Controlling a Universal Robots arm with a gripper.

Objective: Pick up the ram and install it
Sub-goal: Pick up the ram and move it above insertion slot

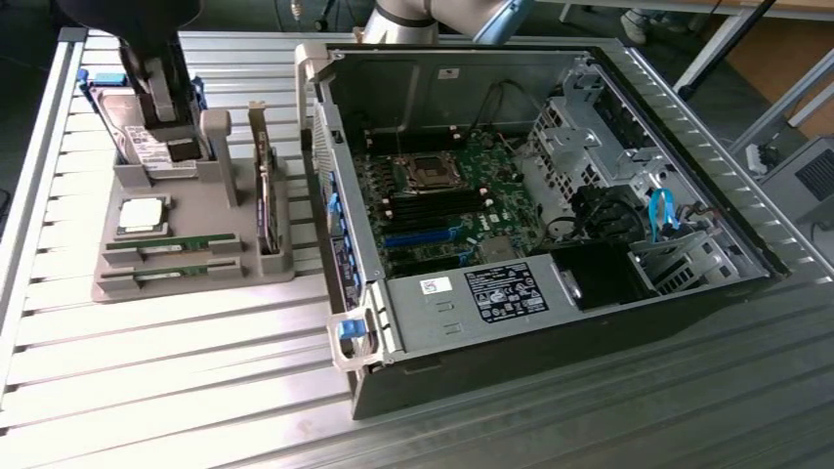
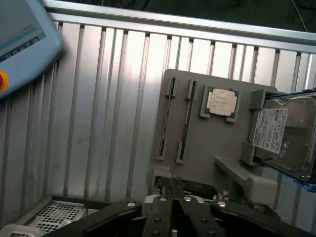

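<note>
On the slatted metal tabletop (image 1: 156, 371), toward the exterior view's left, sits a grey fixture tray (image 1: 124, 288). Two green memory sticks lie on edge in parallel slots at the tray's near end, side by side.

- The ram (image 1: 172, 241) is the stick just beside the square silver processor (image 1: 141, 215).
- The second ram stick (image 1: 170, 272) sits one slot further out, next to the tray's edge.
- Both are seated in their slots, with nothing touching them.

Hard drive (image 1: 141, 137) stands tilted in a holder at the tray's far end, white label facing out. A flat dark unit (image 1: 269, 191) stands on edge in a slot along the tray's side toward the case.

Gripper (image 1: 174, 139) hangs over the far end of the tray, in front of the hard drive as the exterior view sees it, well apart from the ram. Cannot tell whether it touches the drive. In the wrist view the jaws are closed, the two dark fingers (image 2: 160, 217) meeting along one line with nothing between them. Something dark shows just under the tips; cannot tell what it is.

Open computer case (image 1: 431, 78) lies just beside the tray, on the exterior view's right.

- Inside is a green motherboard (image 1: 489, 200) with a processor socket (image 1: 427, 171).
- Black and blue memory slots (image 1: 424, 220) run just beside the socket.
- A labelled power supply (image 1: 502, 293) sits at the near end.
- A blue cable (image 1: 662, 210) loops near the drive bays.

Pale blue teach pendant (image 2: 19, 44) with a red button lies on the slats, apart from the tray.
</note>
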